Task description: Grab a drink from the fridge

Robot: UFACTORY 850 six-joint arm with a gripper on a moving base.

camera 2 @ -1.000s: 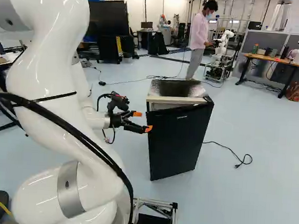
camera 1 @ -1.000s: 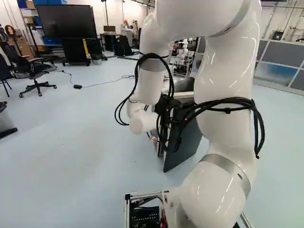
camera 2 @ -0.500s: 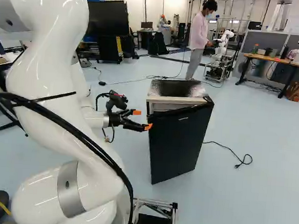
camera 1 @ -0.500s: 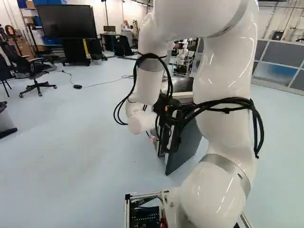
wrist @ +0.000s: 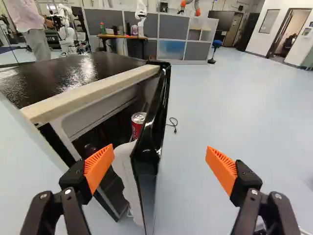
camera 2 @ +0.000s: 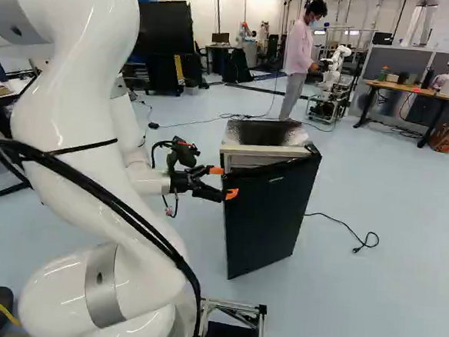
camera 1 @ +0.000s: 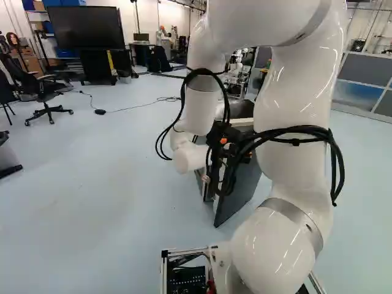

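Wrist view: jaws spread, ajar door (wrist: 149, 152) between, can (wrist: 137, 127) ahead; door-opening likely in hand; next, swing door wider

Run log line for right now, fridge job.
gripper: open, nothing gripped | door: ajar, seen between the fingers | can: red, inside fridge, ungrasped

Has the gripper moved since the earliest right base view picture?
Yes. Judged against the fridge's top, which sits in the same place, the gripper has shifted toward the right of the right base view.
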